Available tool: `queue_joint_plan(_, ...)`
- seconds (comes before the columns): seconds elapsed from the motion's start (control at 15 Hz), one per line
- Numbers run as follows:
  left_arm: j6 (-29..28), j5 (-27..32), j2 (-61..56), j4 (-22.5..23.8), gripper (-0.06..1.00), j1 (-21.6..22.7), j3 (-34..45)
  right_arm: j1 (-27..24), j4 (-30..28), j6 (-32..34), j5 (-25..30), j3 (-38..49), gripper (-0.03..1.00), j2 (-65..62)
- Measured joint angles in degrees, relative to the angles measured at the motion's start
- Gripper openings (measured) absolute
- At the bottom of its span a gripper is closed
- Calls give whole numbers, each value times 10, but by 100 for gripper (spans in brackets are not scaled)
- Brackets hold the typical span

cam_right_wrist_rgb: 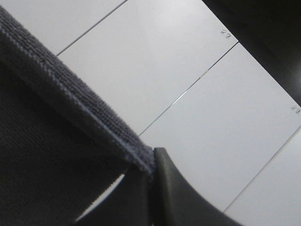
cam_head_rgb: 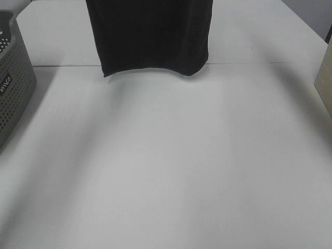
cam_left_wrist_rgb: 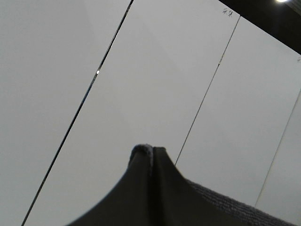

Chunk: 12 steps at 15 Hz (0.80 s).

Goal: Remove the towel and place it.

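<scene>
Exterior high: towel (cam_head_rgb: 150, 36) hangs top centre over the surface (cam_head_rgb: 166, 171), its upper part cut off. Wrist views: left end effector (cam_left_wrist_rgb: 152, 157) and right end effector (cam_right_wrist_rgb: 153, 165) each clamped on its hem.

1. This looked like a robot lab or test room, not anybody's home.
2. The work surface was a plain white table (cam_head_rgb: 166, 171), pretty bare-bones, with a thin seam (cam_head_rgb: 259, 63) running straight across it.
3. The props included a grey perforated plastic basket (cam_head_rgb: 13, 88) at the left edge and a dark towel (cam_head_rgb: 150, 36), so laundry stuff set out on a bench.
4. The wrist cams showed flat white panels (cam_left_wrist_rgb: 155, 70) split by thin dark lines, plus a bright light (cam_left_wrist_rgb: 282, 1) in a dark strip. Very institutional.
</scene>
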Motion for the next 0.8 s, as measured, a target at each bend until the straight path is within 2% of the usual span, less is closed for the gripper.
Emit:
queue_joint_plan(0.13, 41, -11, 0, 0, 0, 0, 0, -2, -1, 19, 9, -2, 1, 6)
queue_joint_plan(0.2, 74, -23, 0, 0, 0, 0, 0, -2, -1, 32, 42, -2, 1, 6)
queue_joint_plan(0.27, 101, -46, 0, -2, 0, 0, 5, -2, 9, 55, 120, -2, 1, 2)
queue_joint_plan(0.53, 138, -58, -14, -26, 0, -10, 81, -3, 59, 54, 269, -2, 1, -14)
queue_joint_plan(0.67, 156, -53, -49, -28, 0, -16, 151, -10, 144, 1, 336, -2, 1, -16)
queue_joint_plan(0.8, 161, -34, -96, -29, 0, -16, 228, -12, 254, -109, 414, -2, 1, -19)
